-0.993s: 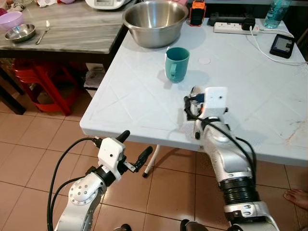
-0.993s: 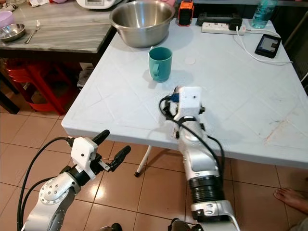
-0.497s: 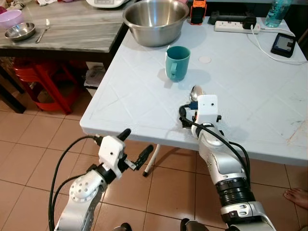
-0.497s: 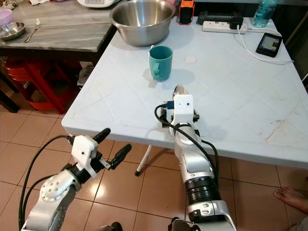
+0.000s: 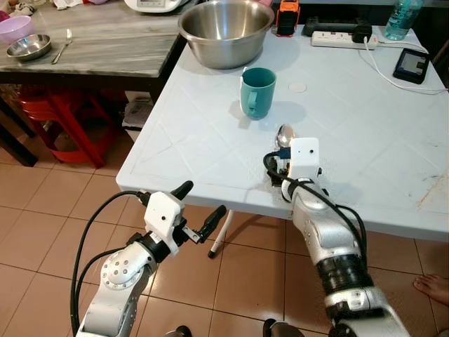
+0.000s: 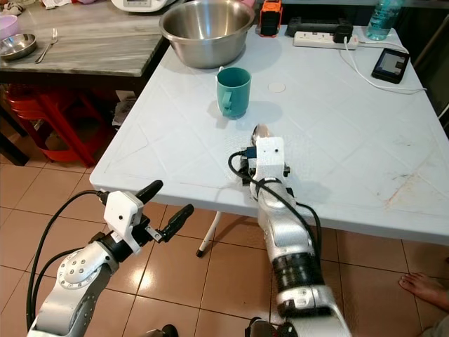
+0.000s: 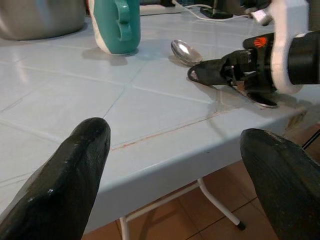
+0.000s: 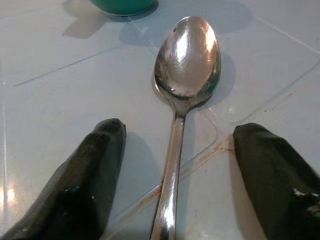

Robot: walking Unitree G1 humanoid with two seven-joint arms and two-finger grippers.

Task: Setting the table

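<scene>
Fingers: right gripper [image 8: 172, 175] spread, astride shiny metal spoon [image 8: 184, 80] — closing.
Change: arm lowered — spoon already on white table [image 5: 210, 133].

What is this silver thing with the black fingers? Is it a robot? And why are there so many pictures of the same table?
Yes, it is a robot that helps at home, and here it is setting the table. Two pictures come from cameras in its head, looking down like eyes. The other two come from little cameras on its wrists, looking along its fingers.

The right gripper rests on the white table, its two black fingers open on either side of a shiny spoon that lies flat there. It holds nothing now. The left gripper hangs open in front of the table's edge, above the tiled floor.

Beyond the spoon stands a green mug, and farther back a big steel bowl. A power strip lies near the far edge.
</scene>
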